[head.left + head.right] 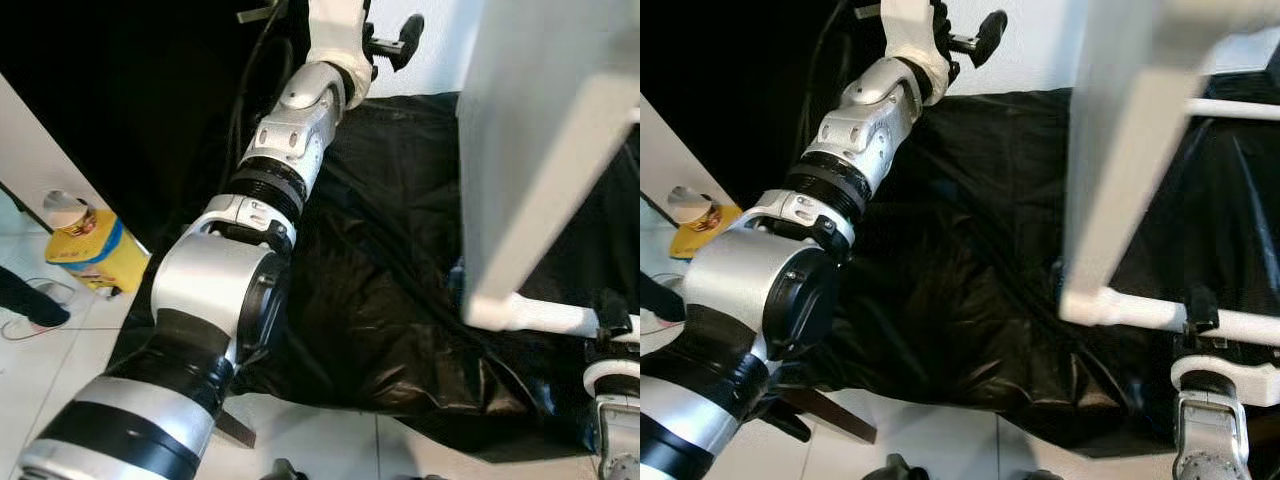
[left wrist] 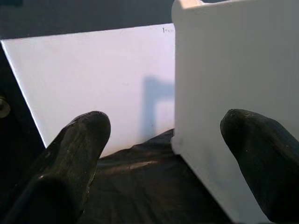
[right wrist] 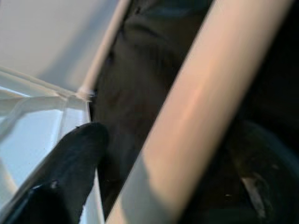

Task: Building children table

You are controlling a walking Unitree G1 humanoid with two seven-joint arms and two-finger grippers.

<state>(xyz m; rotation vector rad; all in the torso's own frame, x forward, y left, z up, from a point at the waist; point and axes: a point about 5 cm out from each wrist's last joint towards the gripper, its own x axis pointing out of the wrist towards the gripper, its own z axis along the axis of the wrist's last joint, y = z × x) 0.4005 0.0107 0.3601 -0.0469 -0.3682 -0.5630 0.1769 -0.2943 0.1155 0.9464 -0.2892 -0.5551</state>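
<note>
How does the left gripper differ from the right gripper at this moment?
The left gripper is open, holding nothing, in front of a white panel; the right gripper has a white bar between its fingers. The left gripper is stretched far forward; the right one is low and close. Both have black fingers.

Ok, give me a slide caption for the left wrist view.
Left pincer open over black sheet, facing a white panel and white table part.

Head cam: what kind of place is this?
Probably a room in a home, set up for furniture assembly: white tiled floor, black plastic sheet spread as a work surface, white table parts standing on it, and a yellow container by the wall.
</note>
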